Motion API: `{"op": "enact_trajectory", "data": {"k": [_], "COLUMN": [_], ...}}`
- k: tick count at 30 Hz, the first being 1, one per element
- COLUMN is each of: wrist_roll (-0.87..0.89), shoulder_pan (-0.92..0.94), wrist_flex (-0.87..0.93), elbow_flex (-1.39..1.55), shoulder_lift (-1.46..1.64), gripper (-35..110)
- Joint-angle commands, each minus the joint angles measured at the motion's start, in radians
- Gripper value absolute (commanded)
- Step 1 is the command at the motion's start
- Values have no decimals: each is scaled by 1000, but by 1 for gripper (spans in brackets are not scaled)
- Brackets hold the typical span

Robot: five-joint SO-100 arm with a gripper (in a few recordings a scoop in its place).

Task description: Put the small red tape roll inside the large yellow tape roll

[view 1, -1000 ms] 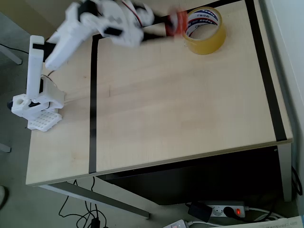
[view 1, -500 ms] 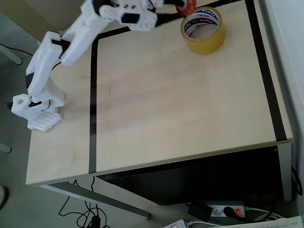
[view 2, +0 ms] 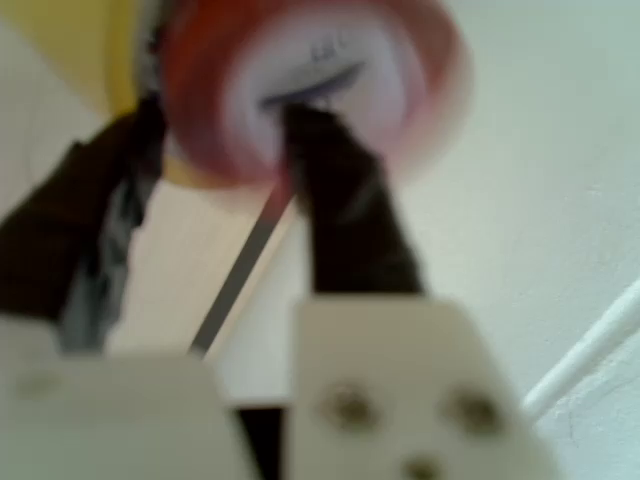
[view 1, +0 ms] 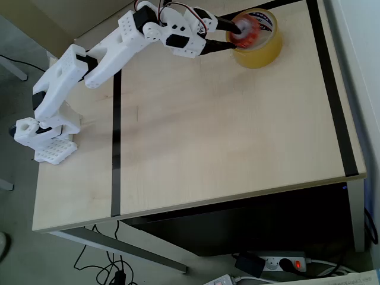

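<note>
The large yellow tape roll [view 1: 260,48] lies flat at the far right of the table in the overhead view. My gripper [view 1: 237,34] reaches over its left rim, opening on the small red tape roll [view 1: 247,33], which hangs blurred above the yellow roll's opening. In the wrist view the small red tape roll [view 2: 310,85] fills the top, one black finger [view 2: 345,215] through its pale hole and the other finger [view 2: 85,220] on its outer left side. A strip of the large yellow tape roll [view 2: 95,45] shows behind it at the upper left.
Black tape lines [view 1: 116,130] cross the light wooden table [view 1: 225,142]: one down the left, one down the right [view 1: 335,95], one along the far edge. The arm's white base [view 1: 44,133] stands at the left edge. A power strip [view 1: 279,262] lies on the floor below.
The arm has stretched further right and come down, carrying the red roll from beside the yellow roll's far left rim to over its opening.
</note>
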Motion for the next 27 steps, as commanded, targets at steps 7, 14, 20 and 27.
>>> {"op": "enact_trajectory", "data": {"k": [7, 14, 20, 27], "wrist_roll": [6, 5, 23, 227], "shoulder_pan": [-2, 29, 83, 170], "wrist_flex": [48, 281, 555, 661], "elbow_flex": [-107, -270, -275, 91], "shoulder_lift": [64, 97, 258, 689], "gripper": [17, 0, 0, 0]}}
